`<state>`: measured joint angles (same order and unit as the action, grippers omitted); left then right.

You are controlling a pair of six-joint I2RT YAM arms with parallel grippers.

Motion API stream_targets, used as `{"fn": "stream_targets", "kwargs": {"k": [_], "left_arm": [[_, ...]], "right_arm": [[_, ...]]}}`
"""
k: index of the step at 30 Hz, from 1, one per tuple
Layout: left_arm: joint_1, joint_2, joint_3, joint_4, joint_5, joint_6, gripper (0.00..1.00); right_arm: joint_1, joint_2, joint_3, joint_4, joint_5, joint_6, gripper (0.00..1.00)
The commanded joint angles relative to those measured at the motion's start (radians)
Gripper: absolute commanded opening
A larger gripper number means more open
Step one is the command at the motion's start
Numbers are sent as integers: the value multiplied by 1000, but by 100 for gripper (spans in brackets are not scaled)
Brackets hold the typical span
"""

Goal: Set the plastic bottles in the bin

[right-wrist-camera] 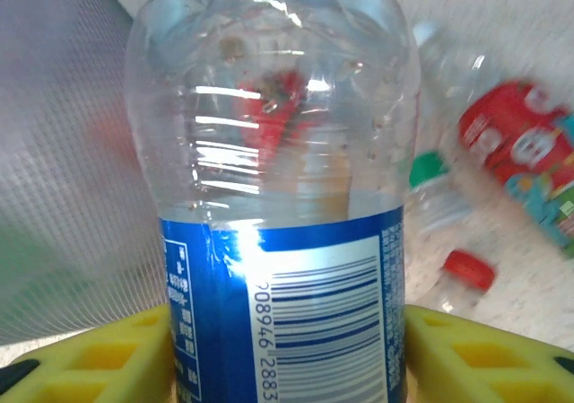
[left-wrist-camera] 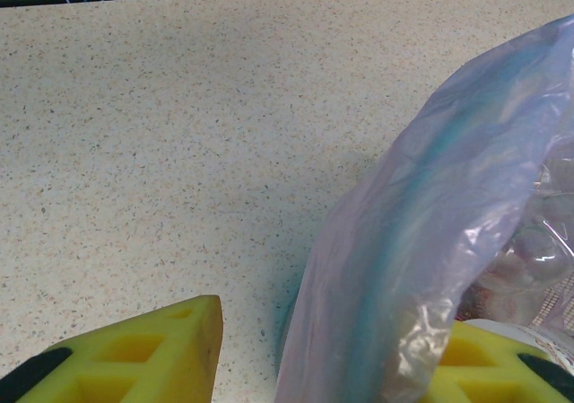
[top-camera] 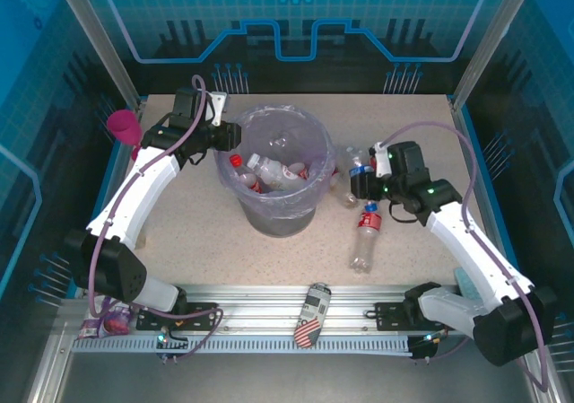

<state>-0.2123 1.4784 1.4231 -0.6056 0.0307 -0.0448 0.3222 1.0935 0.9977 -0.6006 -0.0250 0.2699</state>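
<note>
The clear plastic bottle with a blue barcode label (right-wrist-camera: 278, 241) is cut off at the bottom edge; the red-labelled bottle (right-wrist-camera: 516, 143) at upper right is blurred. A translucent lavender bin liner (left-wrist-camera: 430, 241) partly hides the lower-right yellow foam finger (left-wrist-camera: 489, 367).

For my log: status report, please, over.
Right gripper shut on blue-label bottle. Left gripper open, astride liner of bin. Red-label bottle loose on table; nothing seen blocking.

Pink goblet (top-camera: 124, 129), patterned can (top-camera: 311, 315), speckled table (top-camera: 206, 250)
</note>
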Motion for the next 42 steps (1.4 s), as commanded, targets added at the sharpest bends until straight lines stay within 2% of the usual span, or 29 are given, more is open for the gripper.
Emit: {"fn": "stream_targets", "kwargs": {"k": [1, 7, 14, 18, 21, 30, 37, 39, 42], "left_arm": [[-4, 80, -75, -120, -52, 22, 46], [-4, 81, -75, -120, -51, 23, 46], [-3, 82, -73, -120, -52, 23, 46], [-3, 82, -75, -121, -53, 24, 46], [-4, 81, -75, -120, -53, 23, 46], [-4, 82, -75, -121, -55, 25, 46], [-4, 81, -75, -120, -57, 26, 46], [-4, 82, -75, -120, -57, 27, 46], [-4, 81, -75, -120, -58, 28, 46]], "right_arm": [[-10, -5, 133, -67, 44, -89, 57], [19, 80, 344, -11, -13, -142, 56], [206, 295, 630, -9, -24, -234, 55], [299, 458, 799, -113, -28, -271, 55], [364, 573, 897, -220, 60, -327, 55], [398, 702, 933, -275, 0, -347, 55], [392, 772, 931, -302, 38, -377, 56], [389, 787, 930, -304, 43, -379, 58], [390, 797, 926, -299, 52, -388, 68]]}}
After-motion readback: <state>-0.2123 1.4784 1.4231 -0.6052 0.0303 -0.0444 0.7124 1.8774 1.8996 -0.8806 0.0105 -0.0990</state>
